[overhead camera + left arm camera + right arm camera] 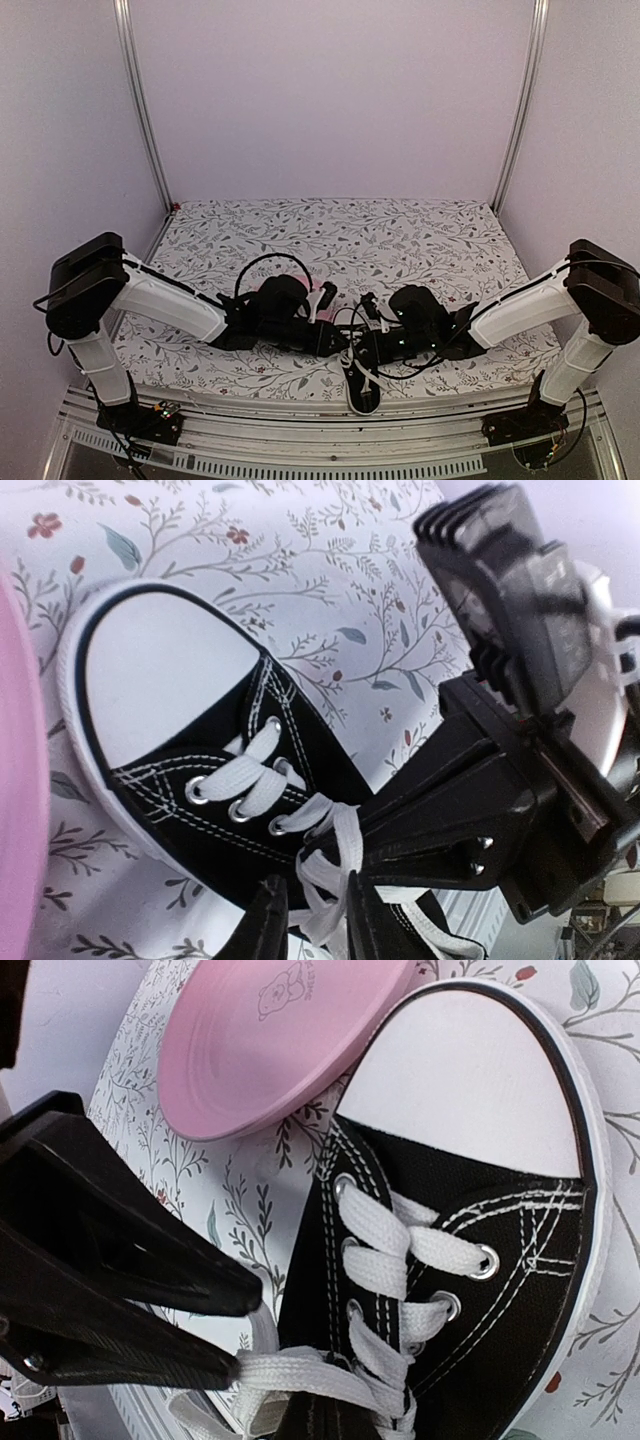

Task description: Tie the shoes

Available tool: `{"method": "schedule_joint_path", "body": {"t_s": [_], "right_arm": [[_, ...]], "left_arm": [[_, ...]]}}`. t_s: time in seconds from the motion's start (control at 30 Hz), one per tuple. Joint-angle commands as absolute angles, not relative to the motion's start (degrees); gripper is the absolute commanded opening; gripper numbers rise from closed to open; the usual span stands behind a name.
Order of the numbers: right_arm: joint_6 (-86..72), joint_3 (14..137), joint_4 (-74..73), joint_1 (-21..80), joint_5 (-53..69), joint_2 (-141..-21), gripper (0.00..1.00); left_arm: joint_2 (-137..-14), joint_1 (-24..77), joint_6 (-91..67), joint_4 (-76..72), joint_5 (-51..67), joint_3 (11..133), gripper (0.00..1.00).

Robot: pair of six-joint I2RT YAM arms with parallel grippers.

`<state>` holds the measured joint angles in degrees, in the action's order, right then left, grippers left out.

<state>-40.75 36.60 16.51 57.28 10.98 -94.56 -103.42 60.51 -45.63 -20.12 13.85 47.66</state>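
The sneaker [500,1250] lies at the middle of the bench's near edge. The left gripper [318,930] is part open at the laces and the right gripper [245,1332] pinches a strand of them, probably for pulling a knot.

Soft, even, purplish light; close wrist views slightly blurred.

Top view high from behind, looking down and forward, both wrist views close, sharing the sneaker [215,825]
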Motion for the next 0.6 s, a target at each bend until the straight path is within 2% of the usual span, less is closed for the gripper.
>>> {"method": "schedule_joint_path", "body": {"t_s": [0.0,0.2,0.4,0.57], "right_arm": [[-40.95,34.83,14.15,56.71,7.56,-92.96,0.02],[-41.09,34.77,14.18,56.69,7.47,-92.99,0.02],[-41.13,34.96,14.11,56.72,7.43,-93.16,0.02],[-41.05,34.90,14.15,56.76,7.32,-92.91,0.02]], "left_arm": [[-99.51,60.51,-42.68,-12.80,6.26,49.10,0.20],[-99.93,61.34,-41.64,-12.95,8.37,50.74,0.27],[-101.91,63.00,-39.33,-14.60,11.42,52.92,0.41],[-104.04,63.61,-38.10,-9.22,9.97,55.56,0.42]]}}
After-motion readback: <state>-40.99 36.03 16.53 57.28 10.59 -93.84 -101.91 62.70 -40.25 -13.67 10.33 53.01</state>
